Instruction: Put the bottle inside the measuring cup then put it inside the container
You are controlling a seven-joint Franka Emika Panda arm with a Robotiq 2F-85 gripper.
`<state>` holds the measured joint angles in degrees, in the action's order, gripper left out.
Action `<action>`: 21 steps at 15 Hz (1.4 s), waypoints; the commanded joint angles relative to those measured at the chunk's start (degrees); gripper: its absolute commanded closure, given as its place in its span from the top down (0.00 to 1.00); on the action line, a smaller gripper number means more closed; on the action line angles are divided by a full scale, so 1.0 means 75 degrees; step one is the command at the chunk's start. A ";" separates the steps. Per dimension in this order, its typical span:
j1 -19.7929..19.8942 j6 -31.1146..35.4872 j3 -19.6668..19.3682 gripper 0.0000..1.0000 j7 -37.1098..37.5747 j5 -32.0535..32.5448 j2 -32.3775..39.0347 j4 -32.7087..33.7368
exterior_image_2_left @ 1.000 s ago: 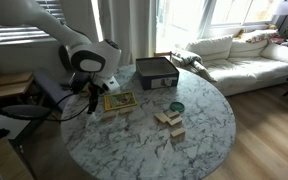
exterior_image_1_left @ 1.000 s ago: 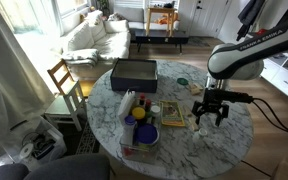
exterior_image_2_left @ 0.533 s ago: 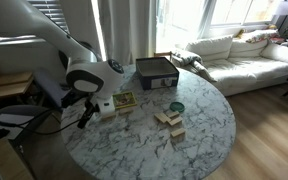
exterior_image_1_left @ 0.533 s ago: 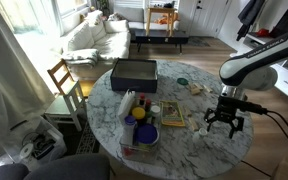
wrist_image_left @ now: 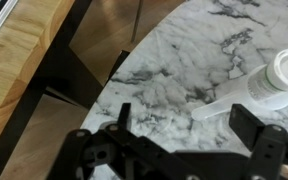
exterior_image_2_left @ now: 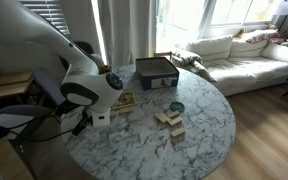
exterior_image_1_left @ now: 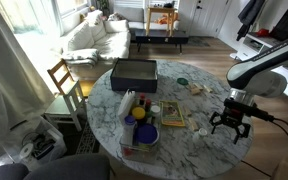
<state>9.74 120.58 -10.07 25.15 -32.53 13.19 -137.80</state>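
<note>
Living-room marble table | gripper at its right edge, jaws wide apart, holding nothing | bottle on table, not yet grasped | both placements left to do

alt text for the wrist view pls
The gripper, jaws open and empty, hangs over the edge of a white marble table. A white bottle sits on the marble at the picture's right; wooden floor shows at its left.

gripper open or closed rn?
Open. In the wrist view the gripper has its fingers wide apart, with only the marble table between them; the white bottle lies beyond the fingertips, ungripped.
</note>
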 commanded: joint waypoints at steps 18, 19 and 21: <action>0.0241 0.0268 -0.0194 1.00 0.0400 -0.4295 0.1134 0.0359; 0.0241 0.0252 -0.0203 1.00 0.0333 -0.4430 0.1139 0.0327; 0.0263 0.0172 -0.0226 1.00 0.0159 -0.4639 0.1142 0.0214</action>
<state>11.24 121.99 -11.37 29.65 -63.94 21.46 -134.70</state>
